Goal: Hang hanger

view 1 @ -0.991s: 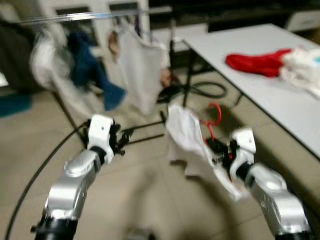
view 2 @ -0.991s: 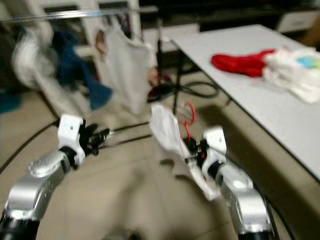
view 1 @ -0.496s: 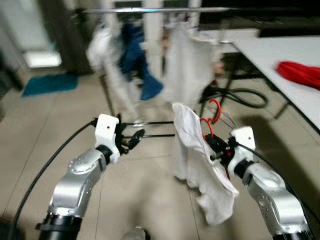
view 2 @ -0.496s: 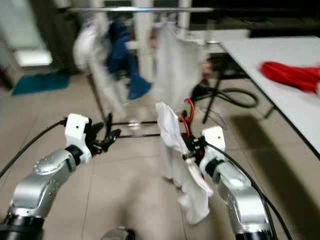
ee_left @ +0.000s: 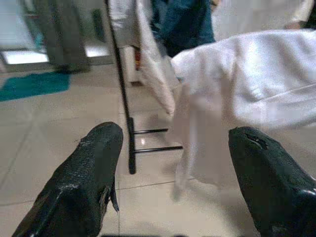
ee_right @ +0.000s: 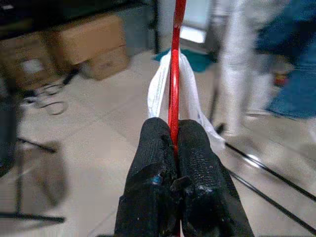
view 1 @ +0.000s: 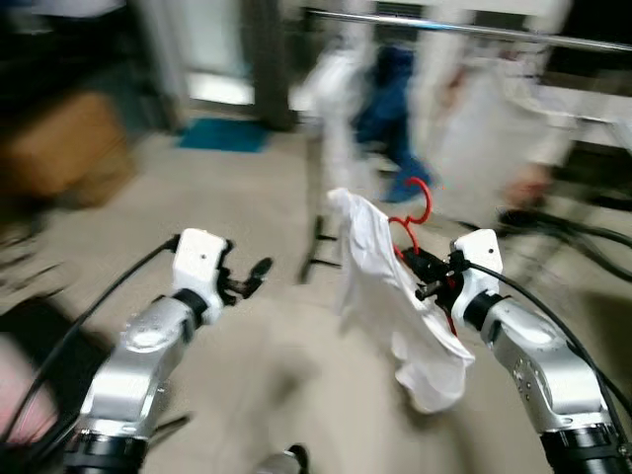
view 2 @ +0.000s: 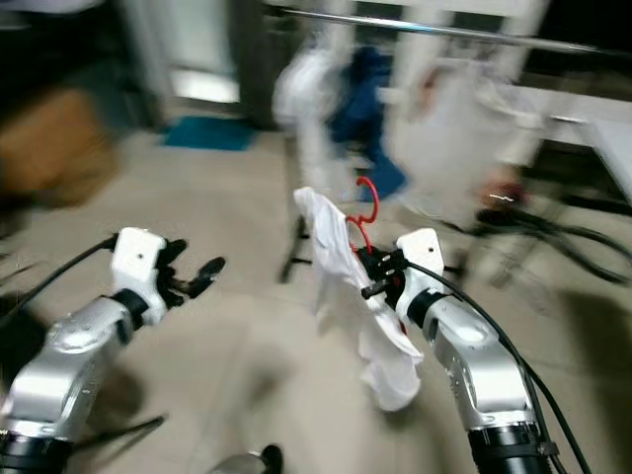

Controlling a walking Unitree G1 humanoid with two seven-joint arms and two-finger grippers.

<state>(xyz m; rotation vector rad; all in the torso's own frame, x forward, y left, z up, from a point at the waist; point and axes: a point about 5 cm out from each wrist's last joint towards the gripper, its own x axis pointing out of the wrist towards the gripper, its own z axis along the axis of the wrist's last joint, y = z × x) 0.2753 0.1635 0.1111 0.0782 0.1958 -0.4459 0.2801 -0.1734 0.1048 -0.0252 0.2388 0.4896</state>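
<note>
Beige tiled floor; far silver clothes rail point(view 1: 464, 30). Right gripper point(view 1: 432, 279) jaws pinch thin red hanger point(view 1: 415, 212), light, stiff, bearing limp white garment point(view 1: 395, 306); left gripper point(view 1: 247, 279) jaws wide.

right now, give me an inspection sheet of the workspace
surface: beige tiled floor, blurred in the eye views.
job's things: red hanger carrying a white garment; metal clothes rail ahead, with white and blue clothes hanging from it.
clutter: cardboard boxes and a teal mat on the floor.
grippers: right gripper shut on the red hanger; left gripper open, holding nothing.
cables: black cable running along the left arm; black cables lying on the floor at the right.
surroundings: nothing seen clearly through the blur.
</note>
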